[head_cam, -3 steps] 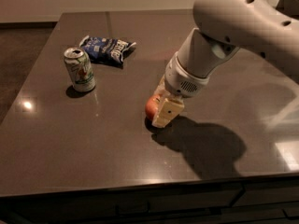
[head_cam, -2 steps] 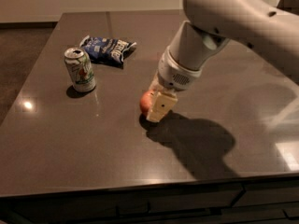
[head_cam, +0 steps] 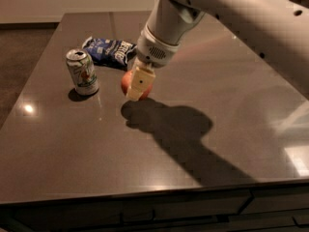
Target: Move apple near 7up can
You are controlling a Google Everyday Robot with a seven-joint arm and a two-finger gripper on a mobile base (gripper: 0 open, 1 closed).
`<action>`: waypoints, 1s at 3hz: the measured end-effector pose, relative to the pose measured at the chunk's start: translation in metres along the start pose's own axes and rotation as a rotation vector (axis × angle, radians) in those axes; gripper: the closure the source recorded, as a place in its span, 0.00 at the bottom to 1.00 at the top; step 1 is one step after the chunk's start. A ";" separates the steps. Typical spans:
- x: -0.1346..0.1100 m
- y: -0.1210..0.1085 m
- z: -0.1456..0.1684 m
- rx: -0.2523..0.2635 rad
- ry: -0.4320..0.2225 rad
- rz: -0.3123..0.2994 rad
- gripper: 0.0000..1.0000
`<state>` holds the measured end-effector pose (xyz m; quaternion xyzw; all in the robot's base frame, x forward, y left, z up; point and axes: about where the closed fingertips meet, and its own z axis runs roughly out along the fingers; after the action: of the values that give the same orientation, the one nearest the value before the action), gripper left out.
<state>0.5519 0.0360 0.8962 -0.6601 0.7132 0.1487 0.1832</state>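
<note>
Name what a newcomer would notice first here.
The cream two-finger gripper dominates the middle of the dark glossy tabletop, closed around a small round red-orange apple. To its left in view stands a slim white-and-green 7up can, apart from the apple. A dark blue chip bag lies behind them.

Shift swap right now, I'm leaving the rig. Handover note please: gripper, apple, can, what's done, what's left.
Gripper: at mid-table, pointing down, shut on the apple; one finger crosses the apple's front.
Apple: just right of the can, with a small gap between them. I cannot tell whether it touches the table.
Can: upright near the left edge, with the chip bag behind it.
Done: apple grasped and already close to the can.
Left: probably set the apple down beside the can without bumping it, open the gripper and pull the arm away.
</note>
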 end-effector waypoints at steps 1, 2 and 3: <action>-0.026 -0.010 0.014 0.003 -0.015 0.016 1.00; -0.050 -0.016 0.037 0.007 -0.020 0.010 0.98; -0.059 -0.018 0.050 0.005 -0.016 0.004 0.76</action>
<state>0.5770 0.1097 0.8789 -0.6569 0.7134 0.1527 0.1904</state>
